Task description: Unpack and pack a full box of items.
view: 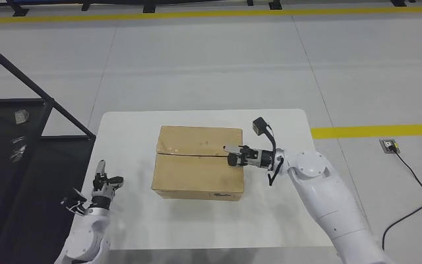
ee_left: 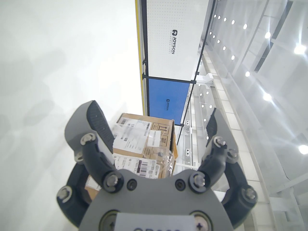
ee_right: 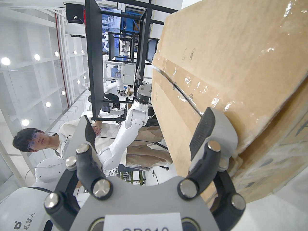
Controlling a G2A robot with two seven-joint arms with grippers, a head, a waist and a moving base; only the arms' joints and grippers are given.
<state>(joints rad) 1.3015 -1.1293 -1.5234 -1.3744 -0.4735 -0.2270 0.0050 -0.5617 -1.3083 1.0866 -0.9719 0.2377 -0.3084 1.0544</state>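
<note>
A closed cardboard box [view: 198,162] stands in the middle of the white table [view: 283,218], its two top flaps meeting at a taped seam [view: 191,154]. My right gripper [view: 232,154] is open at the box's right edge, level with the seam. In the right wrist view one finger [ee_right: 204,131] lies against the box [ee_right: 228,61] top by the seam, and the other finger stands off in the air. My left gripper [view: 104,181] is open and holds nothing near the table's front left corner, well apart from the box. The left wrist view has the labelled side of the box [ee_left: 144,140] beyond the left gripper [ee_left: 156,123].
A black metal rack [view: 26,132] stands just off the table's left side. Bare tabletop lies in front of the box and on both of its sides. The table's front edge is close to the left arm.
</note>
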